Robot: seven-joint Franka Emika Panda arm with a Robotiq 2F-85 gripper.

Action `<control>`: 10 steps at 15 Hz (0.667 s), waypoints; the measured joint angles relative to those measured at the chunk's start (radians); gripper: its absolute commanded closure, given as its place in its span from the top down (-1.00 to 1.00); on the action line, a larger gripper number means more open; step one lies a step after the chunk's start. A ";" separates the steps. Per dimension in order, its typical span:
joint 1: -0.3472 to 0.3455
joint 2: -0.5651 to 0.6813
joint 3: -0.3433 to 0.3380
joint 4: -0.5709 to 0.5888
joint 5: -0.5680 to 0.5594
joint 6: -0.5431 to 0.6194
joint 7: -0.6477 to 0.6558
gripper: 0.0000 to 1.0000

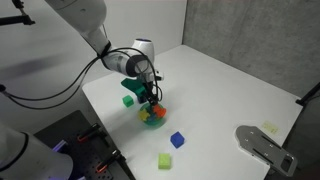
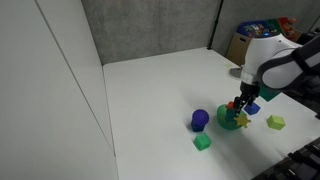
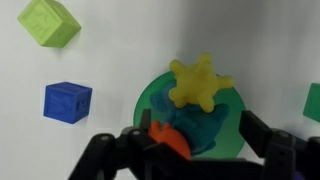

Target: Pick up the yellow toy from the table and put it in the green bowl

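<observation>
In the wrist view the yellow toy [image 3: 200,83], knobbly and star-like, lies in the green bowl [image 3: 147,100] at its far side, partly over the rim. A blue toy [image 3: 205,127] and an orange toy [image 3: 170,140] also lie in the bowl. My gripper [image 3: 200,140] is open just above the bowl, with a finger on each side and nothing between them. In both exterior views the gripper [image 1: 152,98] [image 2: 238,105] hovers right over the bowl [image 1: 153,117] [image 2: 229,123]. The yellow toy shows at the bowl's edge [image 2: 243,120].
A lime cube [image 3: 48,22] [image 1: 165,160] [image 2: 275,122], a blue cube [image 3: 67,101] [image 1: 177,140] and a green cube [image 1: 128,100] [image 2: 202,142] lie around the bowl on the white table [image 1: 230,90]. A dark blue object [image 2: 199,119] stands next to the bowl.
</observation>
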 measured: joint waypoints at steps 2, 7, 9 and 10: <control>-0.006 -0.012 0.002 0.022 0.031 -0.039 -0.002 1.00; -0.030 -0.107 0.012 0.039 0.098 -0.145 -0.016 1.00; -0.040 -0.171 0.012 0.039 0.104 -0.188 -0.017 1.00; -0.047 -0.207 0.012 0.039 0.107 -0.211 -0.019 1.00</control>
